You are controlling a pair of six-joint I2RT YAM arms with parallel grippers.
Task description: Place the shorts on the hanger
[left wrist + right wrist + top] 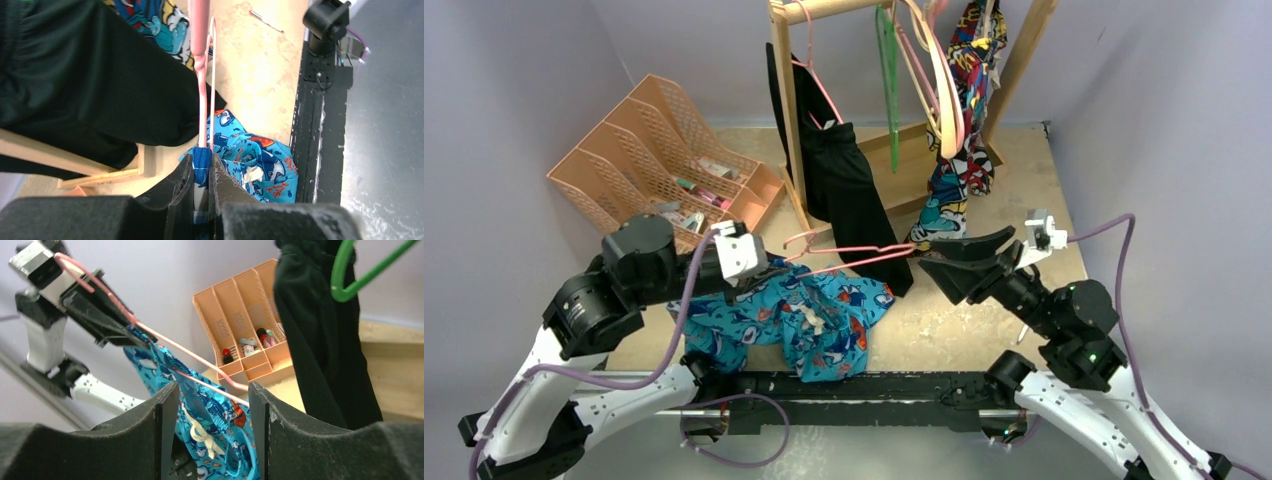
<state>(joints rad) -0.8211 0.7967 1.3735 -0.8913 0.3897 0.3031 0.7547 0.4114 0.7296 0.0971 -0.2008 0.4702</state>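
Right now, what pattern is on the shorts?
The shorts are turquoise blue, printed with small white, dark-blue and red sharks. The top external view shows it best.

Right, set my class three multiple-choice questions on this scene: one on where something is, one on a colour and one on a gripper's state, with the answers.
1. The peach organiser stands:
A) left of the wooden rack
B) right of it
C) between the arm bases

2. The hanger by the shorts is:
A) green
B) cream
C) pink

3. The right gripper is:
A) shut on the shorts
B) open
C) shut on the organiser

Answers:
1 A, the top view shows it left of the rack's post.
2 C, its thin wire is pink in every view.
3 B, the right wrist view shows its fingers wide apart.
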